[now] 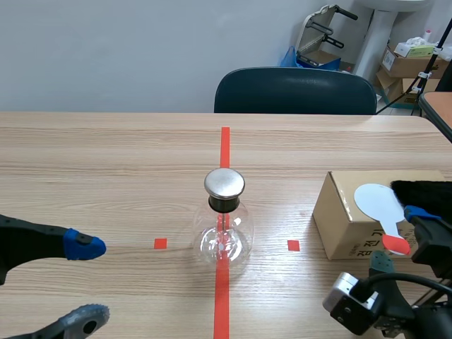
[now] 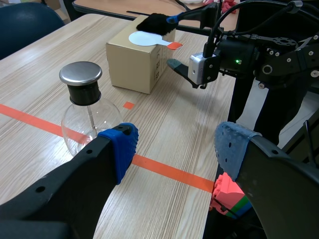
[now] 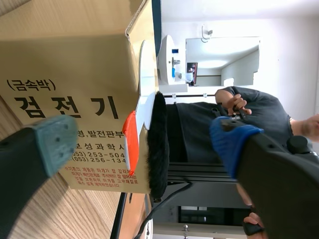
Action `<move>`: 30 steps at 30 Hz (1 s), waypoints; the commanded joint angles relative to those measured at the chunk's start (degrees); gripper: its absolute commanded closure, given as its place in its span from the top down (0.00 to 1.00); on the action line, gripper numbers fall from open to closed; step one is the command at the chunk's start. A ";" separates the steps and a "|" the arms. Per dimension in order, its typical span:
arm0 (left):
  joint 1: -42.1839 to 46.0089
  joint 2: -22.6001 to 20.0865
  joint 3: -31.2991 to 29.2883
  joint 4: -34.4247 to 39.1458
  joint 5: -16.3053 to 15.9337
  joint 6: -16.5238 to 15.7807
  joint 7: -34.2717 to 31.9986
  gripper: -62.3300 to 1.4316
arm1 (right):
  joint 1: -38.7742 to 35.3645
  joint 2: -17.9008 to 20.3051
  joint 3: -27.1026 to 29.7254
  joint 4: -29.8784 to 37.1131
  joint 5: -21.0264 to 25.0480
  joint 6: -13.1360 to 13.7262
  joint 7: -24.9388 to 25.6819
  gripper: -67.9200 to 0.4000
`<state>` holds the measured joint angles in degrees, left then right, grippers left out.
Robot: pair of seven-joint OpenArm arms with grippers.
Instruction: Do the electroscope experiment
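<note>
The electroscope, a round glass flask (image 1: pixel 224 236) with a metal cap (image 1: pixel 224 183), stands on the red tape line at the table's middle; it also shows in the left wrist view (image 2: pixel 84 122). To its right is a cardboard box (image 1: pixel 349 219). On the box lie a white paddle (image 1: pixel 376 201) with a red handle (image 3: pixel 130 142) and a black fur pad (image 1: pixel 424 191). My right gripper (image 1: pixel 402 238) is open at the box's near edge, with one finger on each side of the red handle and fur (image 3: pixel 158 144), touching neither. My left gripper (image 1: pixel 88 282) is open, left of the flask.
A dark chair (image 1: pixel 295 90) stands behind the table's far edge. Cardboard boxes (image 1: pixel 406 60) and equipment sit at the back right. A person in a dark top (image 3: pixel 239 114) is visible beyond the box in the right wrist view. A small coloured piece shows past the table's near edge in the left wrist view.
</note>
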<state>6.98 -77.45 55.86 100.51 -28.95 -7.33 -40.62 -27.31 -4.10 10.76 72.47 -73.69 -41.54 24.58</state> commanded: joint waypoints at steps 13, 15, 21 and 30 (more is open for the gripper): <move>0.00 0.28 0.00 0.92 0.00 -0.07 0.13 0.59 | 0.81 0.76 0.00 0.52 0.44 -2.78 0.15 1.00; 0.00 0.28 0.00 0.92 0.00 -0.07 0.13 0.59 | 0.81 0.76 0.00 0.52 0.44 -2.56 0.15 1.00; 0.00 0.28 0.00 0.92 0.00 0.11 0.13 0.59 | 0.81 0.76 0.00 0.52 0.44 -2.56 0.15 1.00; 0.00 0.28 0.00 0.92 0.00 0.11 0.15 0.59 | 0.81 0.79 0.00 0.52 0.44 -2.56 0.15 1.00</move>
<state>6.98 -77.45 55.86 100.51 -28.95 -7.16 -39.88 -27.31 -4.10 10.76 72.47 -73.69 -41.52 24.56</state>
